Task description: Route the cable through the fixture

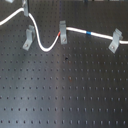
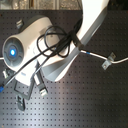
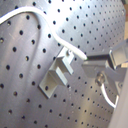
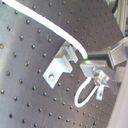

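Observation:
The white cable (image 1: 44,48) comes in from the first exterior view's left, peaks, dips in a loop, then runs right past its red band (image 1: 58,34) and blue band (image 1: 88,33). The fixture (image 1: 28,39) is the slanted light-grey clip left of the loop. In both wrist views the cable (image 3: 50,27) (image 4: 47,22) passes just beyond the fixture's forked top (image 3: 57,74) (image 4: 60,66); it does not sit in the fork. My gripper (image 3: 94,65) (image 4: 94,69) is shut on the cable right beside the clip. Its grey tips (image 1: 25,6) show at the top edge.
A narrower upright clip (image 1: 62,27) holds the cable by the red band. Another slanted clip (image 1: 116,41) (image 2: 106,61) carries it at the right. The black perforated board (image 1: 65,95) spreads below. In the second exterior view the arm (image 2: 55,45) hides the left part.

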Available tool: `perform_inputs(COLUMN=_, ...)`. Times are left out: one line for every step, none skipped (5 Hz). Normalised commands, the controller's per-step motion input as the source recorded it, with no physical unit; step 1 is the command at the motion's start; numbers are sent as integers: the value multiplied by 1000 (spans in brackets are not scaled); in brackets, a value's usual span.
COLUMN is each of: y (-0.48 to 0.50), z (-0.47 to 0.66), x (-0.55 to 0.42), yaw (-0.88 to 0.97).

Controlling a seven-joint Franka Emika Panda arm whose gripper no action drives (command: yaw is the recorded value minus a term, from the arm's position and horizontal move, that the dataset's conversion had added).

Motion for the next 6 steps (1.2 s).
perform_inputs(y=75, z=338, x=-204, yaw=451)
perform_inputs(y=44, z=262, x=-424, yaw=486)
perform_inputs(y=63, z=254, x=-450, yaw=454)
perform_inputs(y=-98, z=220, x=-117, yaw=146)
perform_inputs(y=-193, z=96, x=-61, yaw=0)
perform_inputs(y=-158, z=151, x=-252, yaw=0)
